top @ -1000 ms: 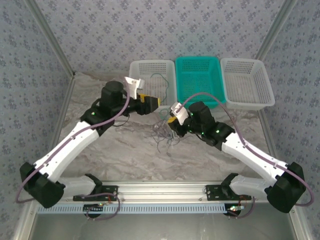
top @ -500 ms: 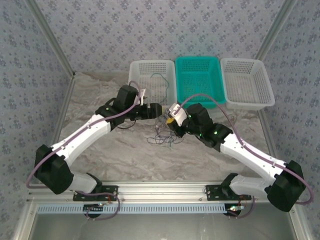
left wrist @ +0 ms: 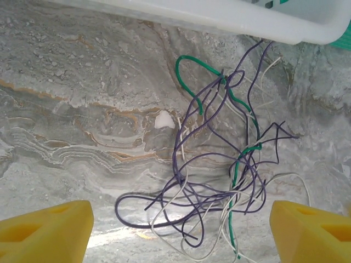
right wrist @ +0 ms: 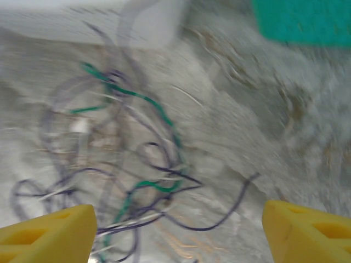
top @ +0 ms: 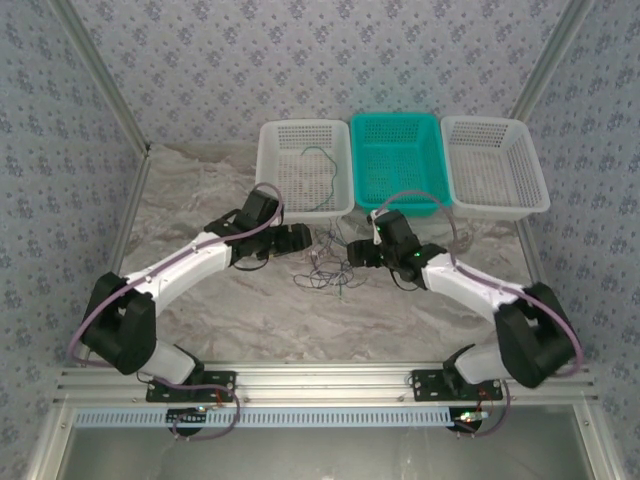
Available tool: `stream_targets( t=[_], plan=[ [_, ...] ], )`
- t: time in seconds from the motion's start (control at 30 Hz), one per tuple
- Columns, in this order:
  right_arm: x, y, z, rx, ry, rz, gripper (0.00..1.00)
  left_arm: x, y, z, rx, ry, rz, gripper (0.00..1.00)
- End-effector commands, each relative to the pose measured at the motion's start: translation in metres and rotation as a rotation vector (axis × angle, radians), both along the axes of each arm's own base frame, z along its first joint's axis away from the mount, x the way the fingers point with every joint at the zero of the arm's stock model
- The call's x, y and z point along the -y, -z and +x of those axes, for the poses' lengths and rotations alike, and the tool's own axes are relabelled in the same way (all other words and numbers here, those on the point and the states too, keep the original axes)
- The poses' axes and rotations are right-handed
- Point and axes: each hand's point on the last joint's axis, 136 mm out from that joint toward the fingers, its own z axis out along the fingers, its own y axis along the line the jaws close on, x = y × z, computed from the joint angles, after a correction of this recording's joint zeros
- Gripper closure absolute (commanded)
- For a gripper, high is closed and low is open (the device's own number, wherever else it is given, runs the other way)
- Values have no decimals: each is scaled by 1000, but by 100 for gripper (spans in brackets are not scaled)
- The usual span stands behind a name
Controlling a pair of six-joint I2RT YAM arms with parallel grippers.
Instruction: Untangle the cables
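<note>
The cables (top: 328, 268) lie on the marble table as one loose tangle of thin purple, green and whitish wires. My left gripper (top: 306, 238) sits just left of the tangle and my right gripper (top: 350, 250) just right of it, both low. In the left wrist view the cables (left wrist: 219, 181) spread between and beyond the wide-apart yellow fingertips (left wrist: 46, 233) of my open left gripper (left wrist: 181, 235), touching neither. The right wrist view is blurred: the cables (right wrist: 137, 164) lie ahead of my open right gripper (right wrist: 175, 233), free of its fingertips (right wrist: 307, 230).
Three baskets stand in a row behind the tangle: a white basket (top: 275, 135) with one green wire (top: 320, 165) inside, a teal basket (top: 395, 120), and another white basket (top: 495, 125). The first basket's rim (left wrist: 219, 16) is close behind the tangle.
My right gripper has opened and let go of the cables, which now lie on the table. The left arm swung down from the white basket to the tangle, opening wider.
</note>
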Motion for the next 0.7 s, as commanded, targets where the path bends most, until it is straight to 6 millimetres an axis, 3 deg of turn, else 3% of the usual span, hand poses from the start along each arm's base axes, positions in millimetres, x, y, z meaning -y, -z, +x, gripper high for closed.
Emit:
stream_targets(
  t=[0.0, 0.1, 0.2, 0.27, 0.4, 0.53, 0.67],
  plan=[
    [-11, 27, 8, -70, 63, 60, 18, -3, -19, 3, 66, -15, -19, 14],
    [-24, 53, 16, -126, 30, 6, 19, -8, -20, 0, 73, -23, -11, 13],
    [-32, 75, 18, -155, 19, -56, 25, -12, -19, -4, 74, -31, -12, 13],
    [-32, 85, 18, -170, 28, -81, 34, -14, -20, -7, 76, -34, -12, 13],
    [-24, 98, 12, -196, 55, -103, 64, -18, -20, -10, 80, -36, -5, 13],
    [-20, 92, 7, -192, 46, -88, 96, -18, -21, -9, 82, -36, -3, 13],
    [-16, 67, 2, -125, 9, -48, 100, -16, -25, -6, 89, -41, -13, 12]
  ],
)
